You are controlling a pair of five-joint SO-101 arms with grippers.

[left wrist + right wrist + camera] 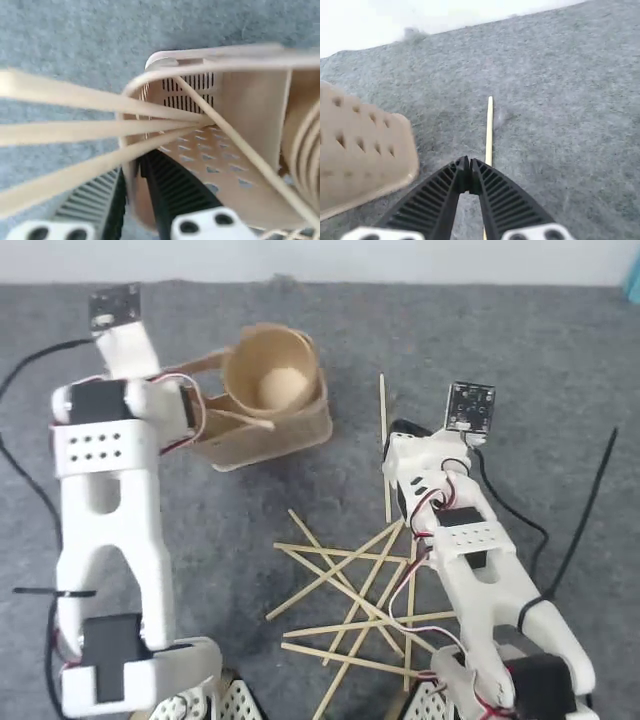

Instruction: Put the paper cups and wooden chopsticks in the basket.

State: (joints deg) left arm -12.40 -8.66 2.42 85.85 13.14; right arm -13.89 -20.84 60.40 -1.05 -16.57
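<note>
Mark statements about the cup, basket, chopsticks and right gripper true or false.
1. A cup sits in the basket. True.
2. The right gripper is wide open. False: its fingers are shut.
3. A chopstick lies on the mat by that gripper's tip. True.
4. Every chopstick is in the basket. False: a pile lies on the mat between the arms.
5. The basket lies overturned. False: it stands open side up.
</note>
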